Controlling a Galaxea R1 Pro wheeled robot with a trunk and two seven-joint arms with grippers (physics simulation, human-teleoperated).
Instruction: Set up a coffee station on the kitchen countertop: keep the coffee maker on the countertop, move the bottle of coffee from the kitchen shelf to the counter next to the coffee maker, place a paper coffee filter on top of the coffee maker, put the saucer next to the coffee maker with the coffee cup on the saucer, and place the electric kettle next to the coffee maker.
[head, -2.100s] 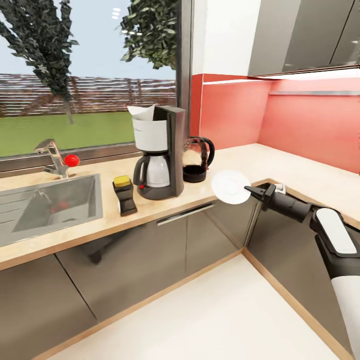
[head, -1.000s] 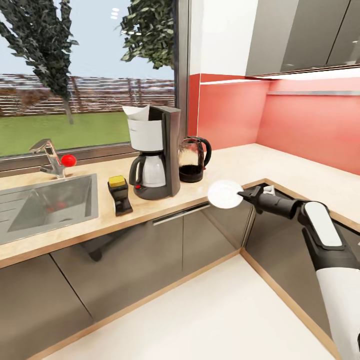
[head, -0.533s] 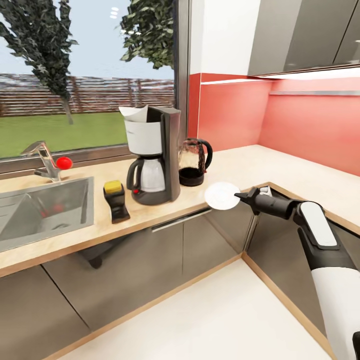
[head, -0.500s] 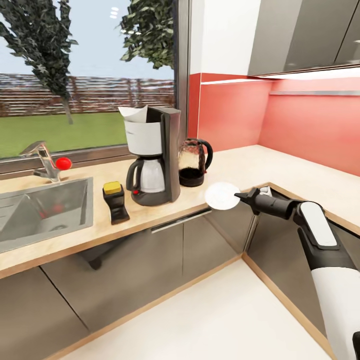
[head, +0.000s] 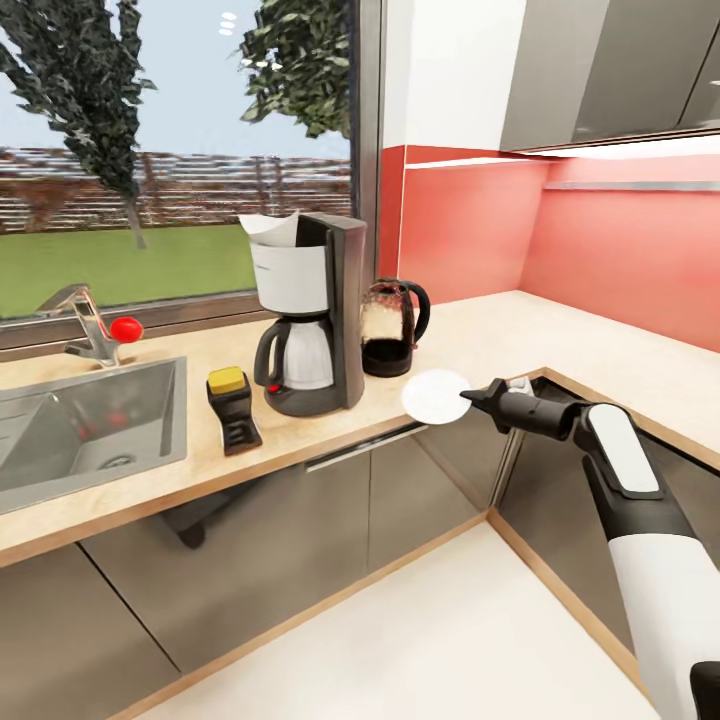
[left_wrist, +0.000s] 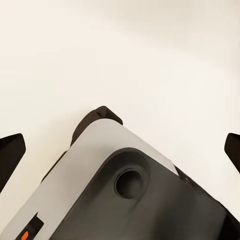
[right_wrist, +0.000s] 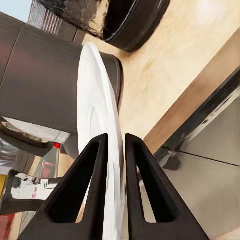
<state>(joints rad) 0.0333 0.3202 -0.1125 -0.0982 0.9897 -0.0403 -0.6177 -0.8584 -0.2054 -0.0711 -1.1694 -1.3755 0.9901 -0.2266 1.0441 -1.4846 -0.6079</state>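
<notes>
Spread pincer (left_wrist: 120, 150) fingertips (left_wrist: 11, 150) flank what may be the robot's own grey-black body (left_wrist: 130, 190) over pale floor (left_wrist: 120, 50).

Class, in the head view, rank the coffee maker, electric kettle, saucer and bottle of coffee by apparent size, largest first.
1. coffee maker
2. electric kettle
3. and 4. unsure: the saucer, held in the right pincer, and the bottle of coffee look similar.

coffee maker (head: 318, 312): 1 | electric kettle (head: 390, 326): 1 | saucer (head: 435, 395): 1 | bottle of coffee (head: 233, 410): 1

Kitchen: sink (head: 90, 420), countertop (head: 500, 330), cabinets (head: 620, 70).
</notes>
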